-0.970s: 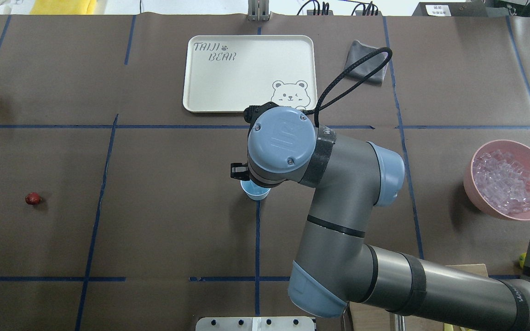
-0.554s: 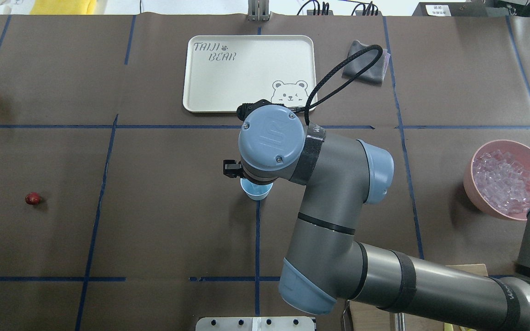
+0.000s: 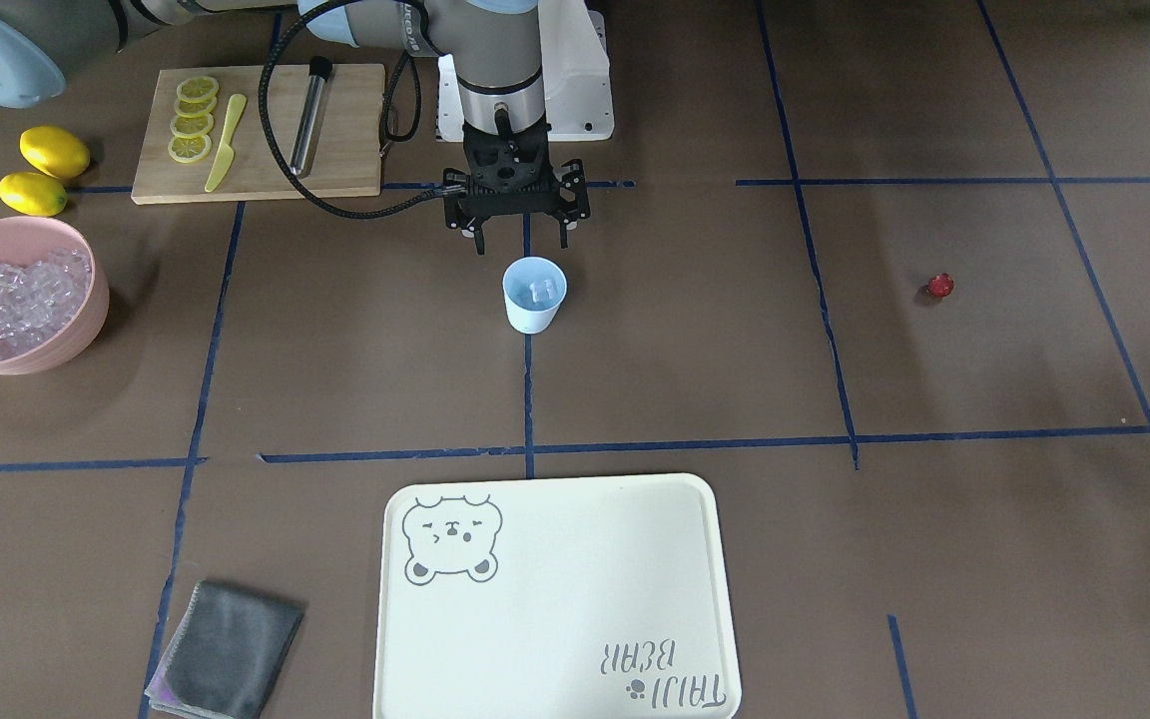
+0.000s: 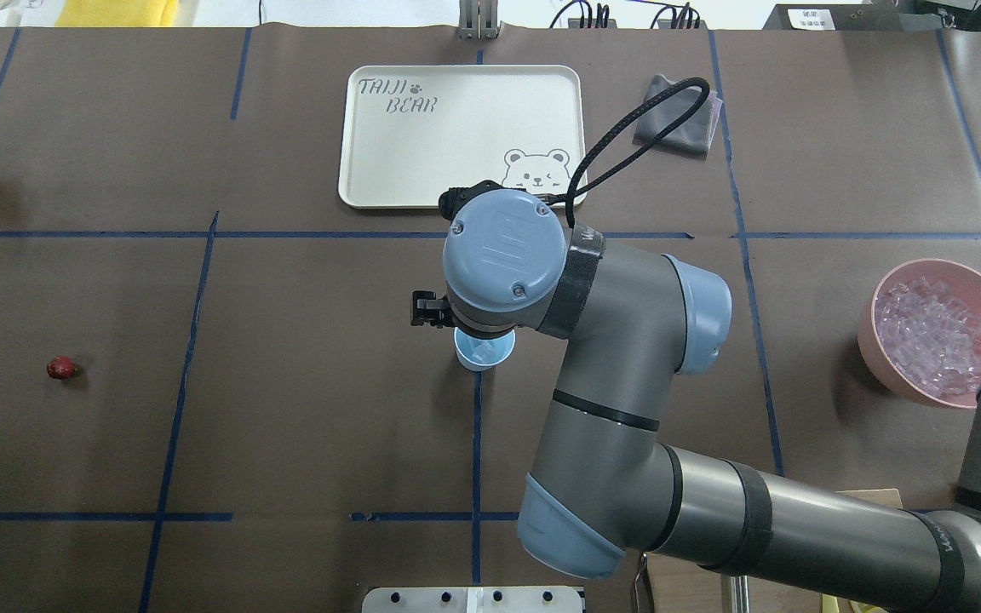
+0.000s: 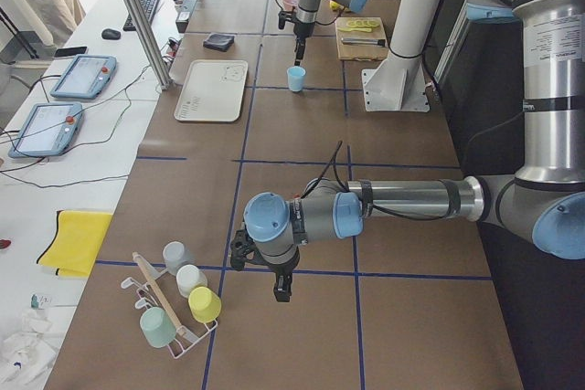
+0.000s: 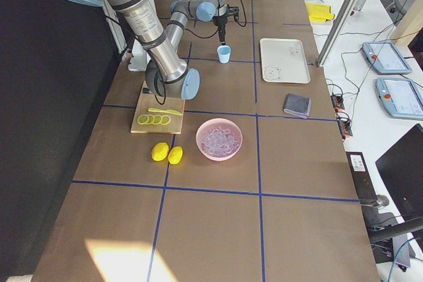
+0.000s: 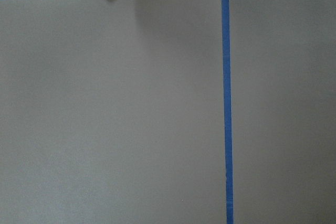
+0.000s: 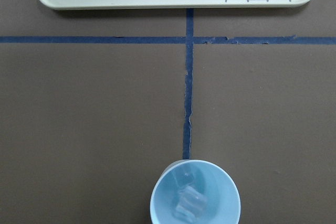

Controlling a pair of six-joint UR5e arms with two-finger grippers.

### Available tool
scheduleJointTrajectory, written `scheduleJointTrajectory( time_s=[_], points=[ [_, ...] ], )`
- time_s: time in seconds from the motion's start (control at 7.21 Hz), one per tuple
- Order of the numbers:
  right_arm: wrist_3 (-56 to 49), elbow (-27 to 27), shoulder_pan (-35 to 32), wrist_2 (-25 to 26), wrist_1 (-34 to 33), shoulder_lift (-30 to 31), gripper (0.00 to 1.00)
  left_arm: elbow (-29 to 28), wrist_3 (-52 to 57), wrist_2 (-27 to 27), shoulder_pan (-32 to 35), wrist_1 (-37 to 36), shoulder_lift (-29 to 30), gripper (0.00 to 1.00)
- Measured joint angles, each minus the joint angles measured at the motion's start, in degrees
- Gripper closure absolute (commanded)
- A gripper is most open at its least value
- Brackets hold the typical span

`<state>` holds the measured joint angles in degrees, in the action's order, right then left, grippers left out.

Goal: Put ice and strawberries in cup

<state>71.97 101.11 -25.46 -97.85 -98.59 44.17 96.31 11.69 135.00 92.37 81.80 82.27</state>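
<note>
The light blue cup [image 3: 534, 310] stands upright at the table's middle, with clear ice cubes [image 3: 538, 292] in it; the right wrist view shows the cup [image 8: 220, 208] and the cubes [image 8: 189, 200] too. My right gripper [image 3: 522, 245] hangs open and empty just above the cup, on its robot side. In the overhead view the wrist hides part of the cup [image 4: 484, 353]. The strawberry [image 3: 939, 286] lies alone far off on my left side [image 4: 61, 368]. My left gripper [image 5: 281, 291] shows only in the exterior left view, low over the table; I cannot tell whether it is open.
A pink bowl [image 3: 36, 355] full of ice [image 3: 6, 300] sits at my far right [image 4: 950, 266]. A cutting board [image 3: 345, 150] with lemon slices, two lemons [image 3: 41, 170], a cream tray [image 3: 555, 619], a grey cloth [image 3: 226, 649] and a cup rack [image 5: 178, 303] stand around.
My right wrist has barely moved over the cup. More of the cup's inside shows now, with ice in it.
</note>
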Motion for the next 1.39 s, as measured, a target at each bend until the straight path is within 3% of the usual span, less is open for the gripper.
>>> scheduleJointTrajectory(
  time_s=[0.69,1.11,1.39],
  points=[
    [-3.43,1.7,-4.84,-5.38,-1.35,2.03,0.0,0.19,-0.02,0.01,0.0,0.1,0.01,0.0],
    [-17.21,2.11,-15.32,-15.65,-5.3,4.41,0.0,3.99,-0.47,-0.03,-0.21,0.15,0.69,0.0],
    [-31.13,4.08,-24.05,-21.63,-5.76,10.79,0.0,6.6,-0.53,-0.08,-0.29,2.23,2.27,0.0]
  ],
)
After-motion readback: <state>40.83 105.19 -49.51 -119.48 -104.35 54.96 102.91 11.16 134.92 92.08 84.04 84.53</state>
